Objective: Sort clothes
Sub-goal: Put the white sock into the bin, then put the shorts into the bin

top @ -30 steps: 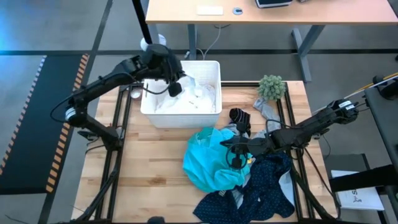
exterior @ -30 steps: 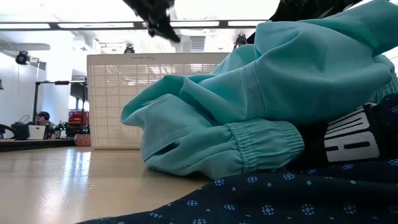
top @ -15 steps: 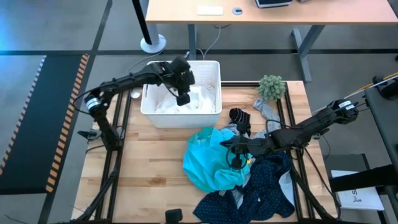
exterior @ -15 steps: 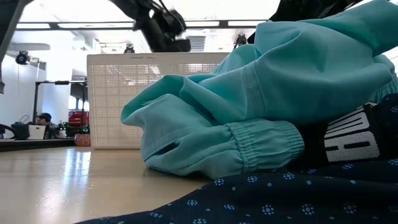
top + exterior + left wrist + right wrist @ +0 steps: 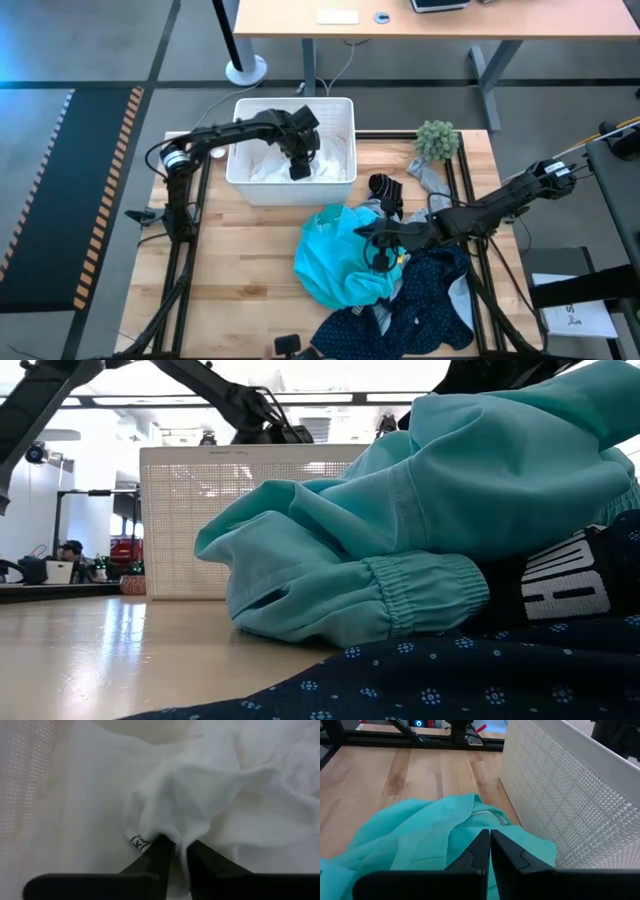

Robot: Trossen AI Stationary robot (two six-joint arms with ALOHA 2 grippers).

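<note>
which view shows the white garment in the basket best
The left wrist view: the white garment fills the picture, bunched at the left gripper. The high view shows it small inside the basket, partly under the arm. The low view and the right wrist view show only the basket's wall.

1. High view: overhead, facing down at a slant; takes in the whole table, both arms and the white basket by the far edge.
2. Low view: at tabletop height, level across the table; the teal garment is very close, the basket behind it.
3. Left wrist view: very close over the white cloth.
4. Right wrist view: low over the teal garment, beside the basket wall; shares both with the low view.
</note>
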